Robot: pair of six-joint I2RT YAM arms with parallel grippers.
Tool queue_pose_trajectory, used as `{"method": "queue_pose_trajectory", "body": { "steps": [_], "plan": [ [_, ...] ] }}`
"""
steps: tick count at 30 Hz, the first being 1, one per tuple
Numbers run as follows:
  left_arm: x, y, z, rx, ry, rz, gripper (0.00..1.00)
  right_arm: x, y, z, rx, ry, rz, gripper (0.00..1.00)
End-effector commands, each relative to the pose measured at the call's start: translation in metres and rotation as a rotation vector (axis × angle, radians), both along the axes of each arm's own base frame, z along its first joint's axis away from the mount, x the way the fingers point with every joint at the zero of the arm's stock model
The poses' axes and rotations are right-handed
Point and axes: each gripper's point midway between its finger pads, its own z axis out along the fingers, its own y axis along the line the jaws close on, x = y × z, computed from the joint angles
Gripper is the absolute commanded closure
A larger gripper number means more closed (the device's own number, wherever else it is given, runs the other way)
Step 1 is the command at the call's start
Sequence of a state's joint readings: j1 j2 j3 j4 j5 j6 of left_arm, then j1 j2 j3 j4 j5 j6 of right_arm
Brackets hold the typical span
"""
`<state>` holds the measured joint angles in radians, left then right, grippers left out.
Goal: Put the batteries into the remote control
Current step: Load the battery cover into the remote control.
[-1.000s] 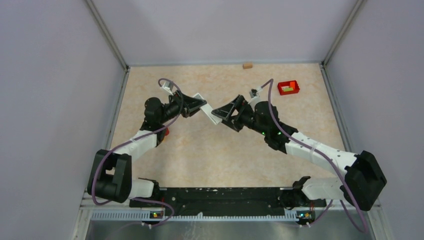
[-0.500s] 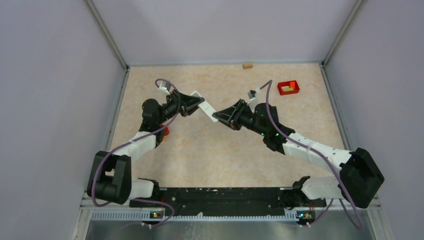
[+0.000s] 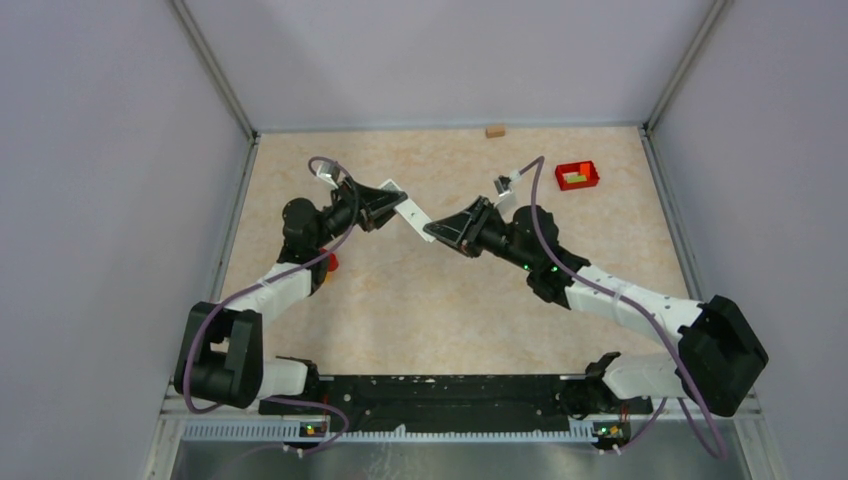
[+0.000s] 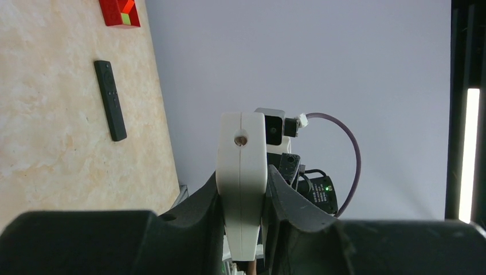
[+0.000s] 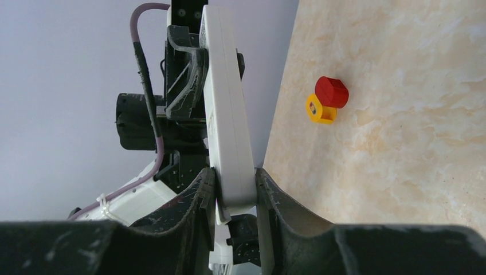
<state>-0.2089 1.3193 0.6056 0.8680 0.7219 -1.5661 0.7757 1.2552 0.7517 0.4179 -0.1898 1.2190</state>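
Observation:
A white remote control (image 3: 409,212) hangs in the air between my two arms, above the middle of the table. My left gripper (image 3: 390,206) is shut on its left end; in the left wrist view the remote (image 4: 243,160) stands edge-on between the jaws of that gripper (image 4: 243,180). My right gripper (image 3: 434,229) is shut on the other end, and in the right wrist view both fingers of this gripper (image 5: 235,183) press the remote (image 5: 224,109). A thin white lip sticks out at that end by one finger. The batteries are out of view.
A slim black remote (image 4: 110,100) lies on the table near a red bin (image 3: 577,175) at the back right. A red and yellow piece (image 5: 325,98) lies under the left arm. A small wooden block (image 3: 494,130) sits at the back wall.
My right gripper has closed on the free end of the white remote. My left arm has shifted slightly toward the back with it.

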Motion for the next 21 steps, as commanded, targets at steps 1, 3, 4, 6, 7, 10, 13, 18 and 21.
{"method": "queue_pose_trajectory", "body": {
  "steps": [1,3,4,6,7,10,13,18,21],
  "plan": [
    [-0.016,-0.003,0.035,-0.032,-0.143,-0.042,1.00,0.006,0.009,-0.004,-0.038,-0.038,0.019,0.78],
    [-0.020,-0.004,0.037,-0.027,-0.169,-0.051,1.00,0.011,0.014,-0.006,-0.040,-0.025,0.015,0.79],
    [-0.023,-0.005,0.038,-0.021,-0.184,-0.057,1.00,0.014,0.016,-0.007,-0.038,-0.017,0.011,0.79],
    [-0.029,-0.008,0.038,-0.007,-0.208,-0.074,1.00,0.019,0.022,-0.006,-0.027,-0.011,0.011,0.80],
    [-0.034,-0.010,0.040,0.000,-0.223,-0.082,1.00,0.021,0.024,-0.006,-0.023,-0.005,0.012,0.81],
    [-0.045,-0.014,0.037,0.023,-0.239,-0.106,1.00,0.027,0.033,-0.003,-0.012,-0.006,0.021,0.82],
    [-0.055,-0.016,0.033,0.036,-0.254,-0.119,1.00,0.032,0.039,-0.001,0.008,-0.005,0.033,0.83],
    [-0.067,-0.018,0.028,0.048,-0.276,-0.136,1.00,0.038,0.041,0.006,0.065,0.001,0.039,0.82],
    [-0.073,-0.021,0.027,0.047,-0.292,-0.148,1.00,0.040,0.042,0.012,0.108,0.002,0.043,0.82]
  ]
}}
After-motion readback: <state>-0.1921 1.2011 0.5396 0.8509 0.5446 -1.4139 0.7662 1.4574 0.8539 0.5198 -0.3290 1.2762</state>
